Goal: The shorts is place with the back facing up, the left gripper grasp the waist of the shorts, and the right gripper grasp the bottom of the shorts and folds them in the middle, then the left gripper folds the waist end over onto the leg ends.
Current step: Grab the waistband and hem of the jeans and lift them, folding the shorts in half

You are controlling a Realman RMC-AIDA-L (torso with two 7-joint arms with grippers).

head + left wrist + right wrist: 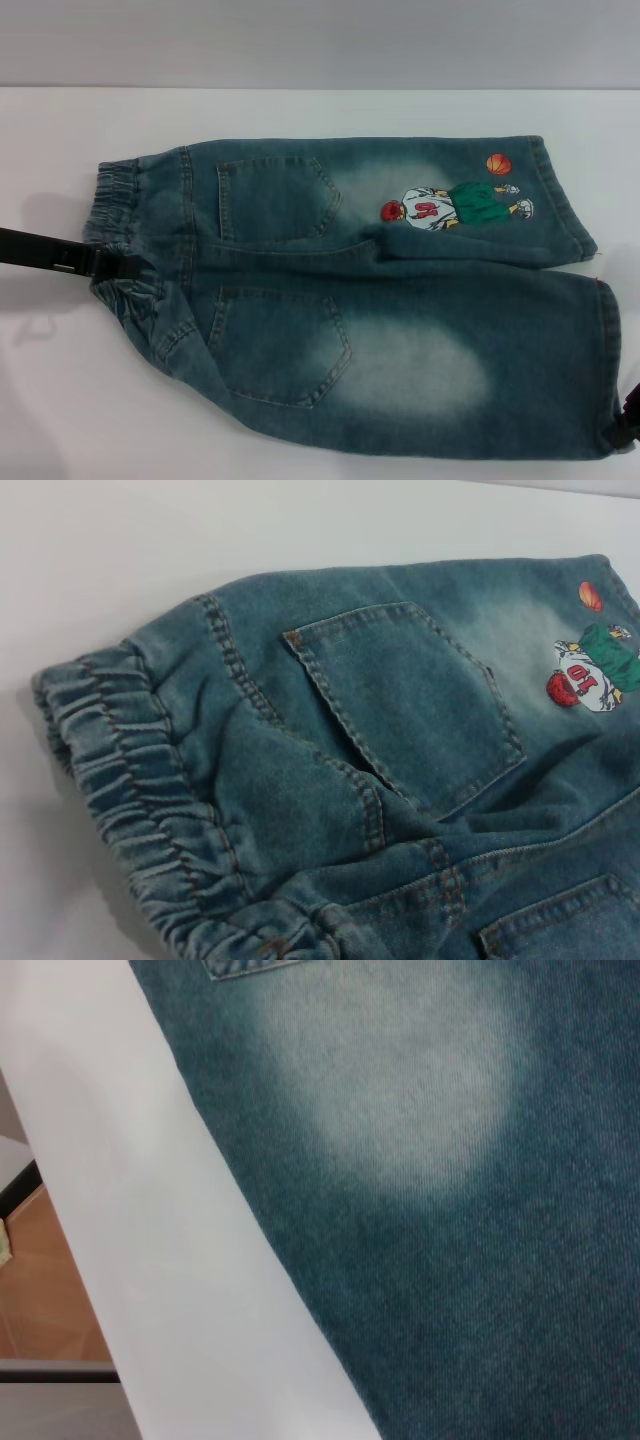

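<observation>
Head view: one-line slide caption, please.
Denim shorts lie back-up on a white table; left gripper at the waist, right gripper at the near leg's hem corner.

The faded blue-green denim shorts (pixel 380 300) lie flat on the white counter (pixel 60 400), back pockets up. Their gathered elastic waist (pixel 120 240) is at the left, the two stitched leg ends (pixel 590 300) at the right, one leg behind the other. The black left pincer (pixel 120 265) reaches in from the left edge to the waist's middle. The black right pincer (pixel 628 420) sits at the near leg's hem corner, far right.
</observation>
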